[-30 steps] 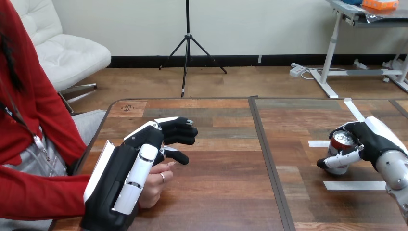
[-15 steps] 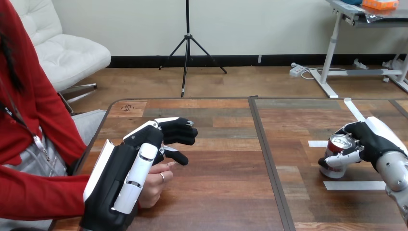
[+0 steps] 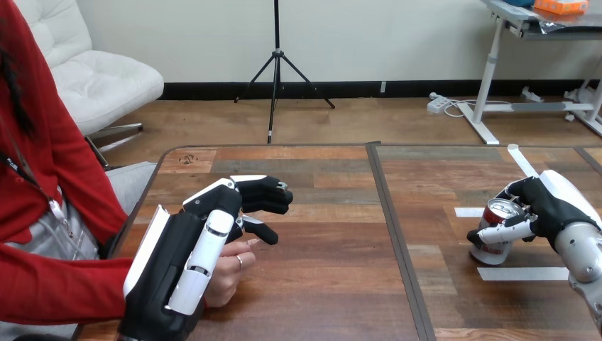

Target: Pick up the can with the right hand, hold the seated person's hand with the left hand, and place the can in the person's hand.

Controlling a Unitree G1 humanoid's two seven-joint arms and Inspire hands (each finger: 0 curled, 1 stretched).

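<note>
Black left hand point(image 3: 216, 206) and right hand point(image 3: 550, 206), white back shells, black-and-white jointed fingers point(image 3: 505, 232), silver right forearm point(image 3: 578, 252).

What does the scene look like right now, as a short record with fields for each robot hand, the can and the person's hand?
left hand: lies over the person's hand at the left side of the table; whether it grips cannot be told
right hand: curled round the can at the table's right side
can: upright, next to a white tape strip; not yet in the person's hand
person's hand: under the left hand, far from the can
</note>
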